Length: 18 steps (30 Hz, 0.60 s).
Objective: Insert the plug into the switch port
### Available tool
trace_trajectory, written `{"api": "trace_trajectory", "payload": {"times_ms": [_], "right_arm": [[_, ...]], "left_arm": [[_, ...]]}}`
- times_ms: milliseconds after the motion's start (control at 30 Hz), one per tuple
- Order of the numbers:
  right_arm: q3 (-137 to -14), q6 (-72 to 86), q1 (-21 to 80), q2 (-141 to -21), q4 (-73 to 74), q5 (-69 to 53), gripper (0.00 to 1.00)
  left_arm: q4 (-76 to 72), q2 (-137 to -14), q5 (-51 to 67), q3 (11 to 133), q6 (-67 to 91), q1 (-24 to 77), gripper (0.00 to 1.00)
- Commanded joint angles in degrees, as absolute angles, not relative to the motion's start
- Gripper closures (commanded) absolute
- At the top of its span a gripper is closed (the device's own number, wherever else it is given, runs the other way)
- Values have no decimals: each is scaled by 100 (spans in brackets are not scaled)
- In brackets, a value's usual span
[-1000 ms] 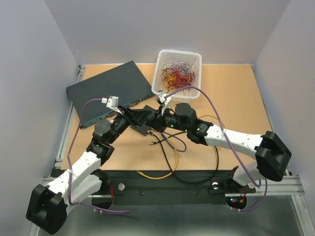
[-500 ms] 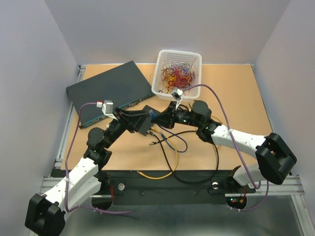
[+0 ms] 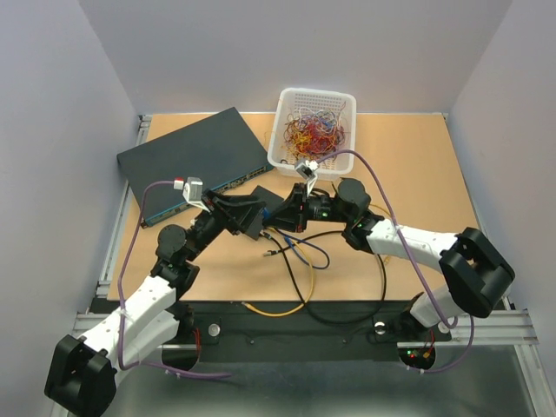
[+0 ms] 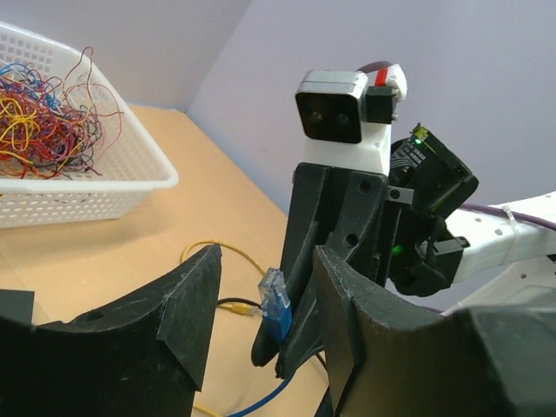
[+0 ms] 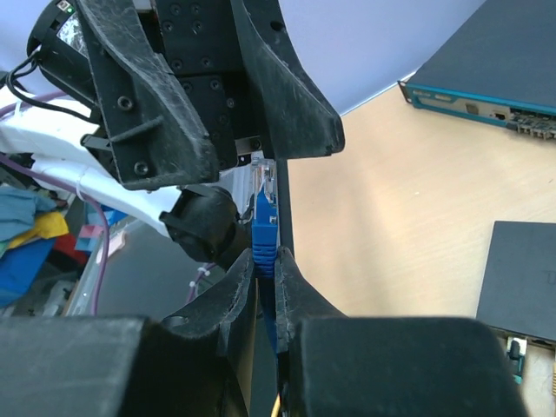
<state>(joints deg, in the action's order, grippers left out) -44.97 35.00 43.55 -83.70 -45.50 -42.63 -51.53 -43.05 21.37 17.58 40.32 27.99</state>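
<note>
From above, my left fingers (image 3: 229,210) and right fingers (image 3: 287,208) meet high over the table (image 3: 408,165). Left wrist: my left fingers stand apart. Right wrist: my right fingers clamp the blue plug (image 5: 263,221); the small black switch (image 5: 521,278) lies flat on the table, off to the right.

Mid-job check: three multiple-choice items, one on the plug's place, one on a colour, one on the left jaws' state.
1. Where is the blue plug?
A. loose on the table
B. pinched by the right gripper
C. seated in a port
2. What colour is the basket?
A. white
B. black
C. yellow
3. How is the left gripper?
A. shut on the plug
B. shut on a cable
C. jaws apart, holding nothing
Answers: 1 B, jaws closed on it in the right wrist view; 2 A, white lattice walls; 3 C, empty gap in the left wrist view.
</note>
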Motion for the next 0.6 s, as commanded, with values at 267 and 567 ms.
{"api": "trace_trajectory", "payload": {"times_ms": [267,567], "right_arm": [[-4755,3797,4368,-8438,-5309,-4526,100],[-4773,3850,4377,-8490,-5405,-4579,100]], "left_arm": [[-6020,-4395,2514,1626,4025,2777,53],[-6214,-4359,2566,1494,4104,2777,71]]}}
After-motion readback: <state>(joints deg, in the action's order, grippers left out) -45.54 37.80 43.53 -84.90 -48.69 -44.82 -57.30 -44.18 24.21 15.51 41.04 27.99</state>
